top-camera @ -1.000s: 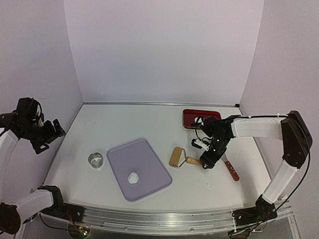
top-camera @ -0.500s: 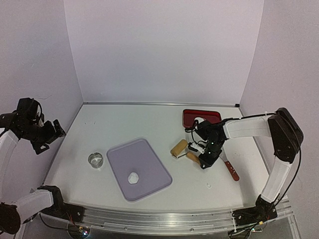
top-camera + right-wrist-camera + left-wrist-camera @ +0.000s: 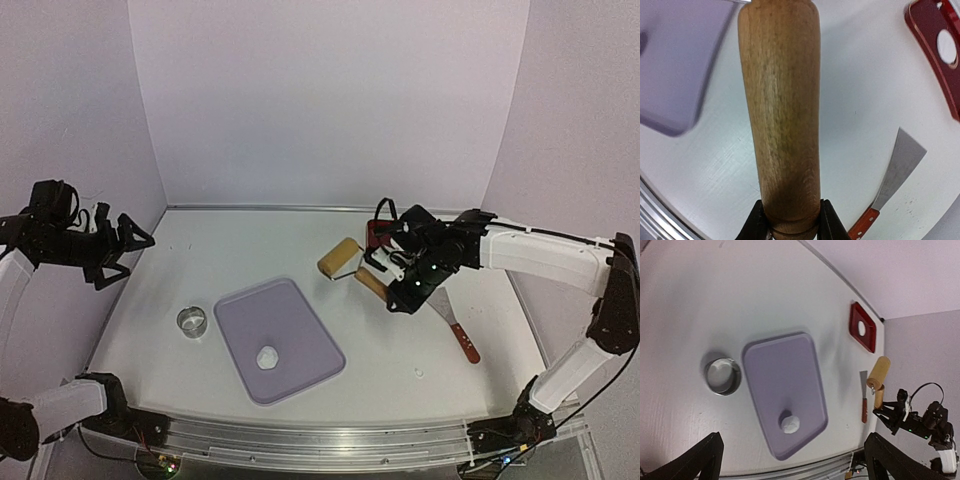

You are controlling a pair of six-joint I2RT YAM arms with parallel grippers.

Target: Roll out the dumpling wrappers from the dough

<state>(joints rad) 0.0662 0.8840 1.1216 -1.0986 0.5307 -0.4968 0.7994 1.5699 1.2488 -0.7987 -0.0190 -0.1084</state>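
The dough [image 3: 267, 357] is a small white lump on the near part of the purple tray [image 3: 300, 320]; the left wrist view shows the dough [image 3: 790, 424] there too. My right gripper [image 3: 393, 293] is shut on the handle of the wooden roller [image 3: 340, 257] and holds it in the air, right of the purple tray. Up close, the roller's handle [image 3: 782, 115] fills the space between the right gripper's [image 3: 790, 220] jaws. A small round white disc [image 3: 861, 328], like a dumpling wrapper, lies in the red tray [image 3: 864, 342]. My left gripper [image 3: 125, 245] hangs open at the far left, high above the table.
A metal ring cutter [image 3: 192, 321] stands left of the purple tray. A scraper with a red handle [image 3: 455, 330] lies on the table below the right arm. The red tray [image 3: 375, 238] sits at the back, partly hidden behind the right gripper.
My right gripper closed on the roller's handle and lifted the roller off the table, up and toward the back left. My left gripper turned and shifted a little to the right.
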